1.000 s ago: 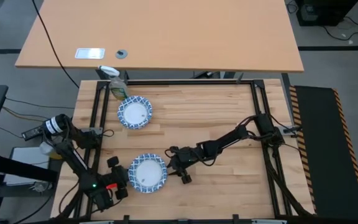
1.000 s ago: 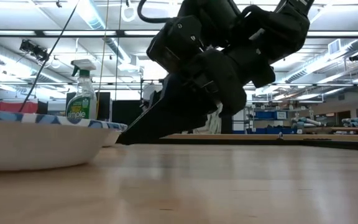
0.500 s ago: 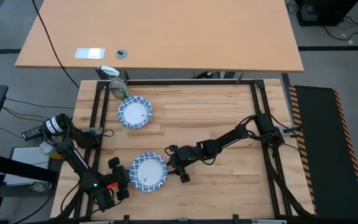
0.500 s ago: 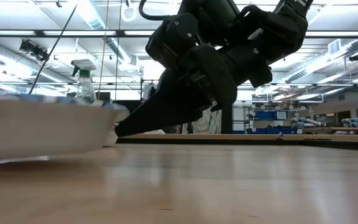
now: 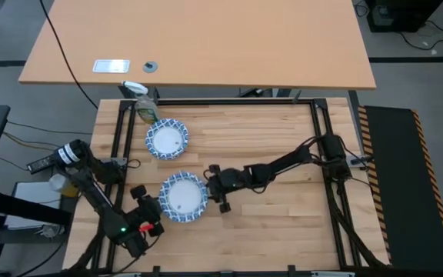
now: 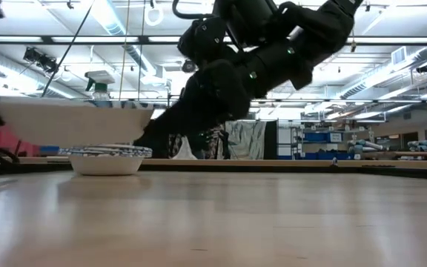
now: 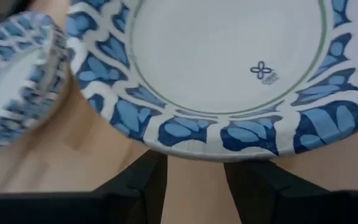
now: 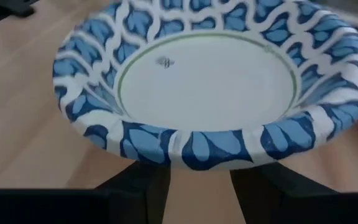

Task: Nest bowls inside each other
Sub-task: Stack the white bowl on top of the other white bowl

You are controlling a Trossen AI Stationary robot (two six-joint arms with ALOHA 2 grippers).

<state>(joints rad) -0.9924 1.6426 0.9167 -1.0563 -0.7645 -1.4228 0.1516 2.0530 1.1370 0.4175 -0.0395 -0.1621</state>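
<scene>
Here the left hand point(image 5: 154, 213) and right hand point(image 5: 212, 197) pinch opposite rims of the near bowl point(image 5: 183, 196), lifted clear of the worktop point(image 5: 275, 211). The far bowl point(image 5: 166, 139) sits just beyond. Ideally, carry level, centre above it, lower evenly.

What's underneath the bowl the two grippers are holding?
Only air: the held bowl hangs clear of the table, with the other bowl standing farther back. Whether more bowls sit nested inside it is hidden.

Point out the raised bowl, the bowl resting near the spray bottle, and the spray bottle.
raised bowl point(image 5: 183, 197), high view, white centre.
resting bowl point(image 5: 166, 139), high view, white centre.
spray bottle point(image 5: 144, 108), high view, green body.
</scene>
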